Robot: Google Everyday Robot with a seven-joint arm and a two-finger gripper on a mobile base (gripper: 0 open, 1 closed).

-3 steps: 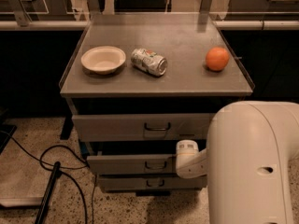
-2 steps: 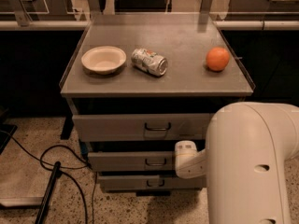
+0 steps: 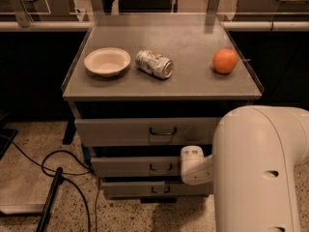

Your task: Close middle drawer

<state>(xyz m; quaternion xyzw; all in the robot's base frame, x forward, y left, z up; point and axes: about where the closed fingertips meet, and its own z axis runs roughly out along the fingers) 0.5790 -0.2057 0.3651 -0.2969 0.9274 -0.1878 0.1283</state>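
Gripper (image 3: pixel 192 157) sits low, at the right end of the mid drawer (image 3: pixel 140 166), pressed up to or just beside its flat front. Open or clamped? Can't tell, the end shows only as a white stub. Arm (image 3: pixel 260 168) fills the lower right and hides that side of the cabinet.

Mid drawer is 2nd of 3, under the top drawer (image 3: pixel 120 131) and above the bottom drawer (image 3: pixel 130 189). Its wire handle (image 3: pixel 159 167) is at centre and the gripper's well right of it. Makes sense imo: to shut it you need no grasp, just a flat push on the front.

Dark gap above the mid drawer, so prob. it's a bit out, tho the angle leaves doubt. Off-centre contact could skew the tray, so the push wants to go straight in.

Up top, bowl (image 3: pixel 107 62), can (image 3: pixel 154 64) on its side & orange (image 3: pixel 225 61) lie on the cabinet top (image 3: pixel 193 88), far from the action. Can & orange may roll if the shut is hard. Cable (image 3: pixel 58 163) lies on the floor at left, out of the way.
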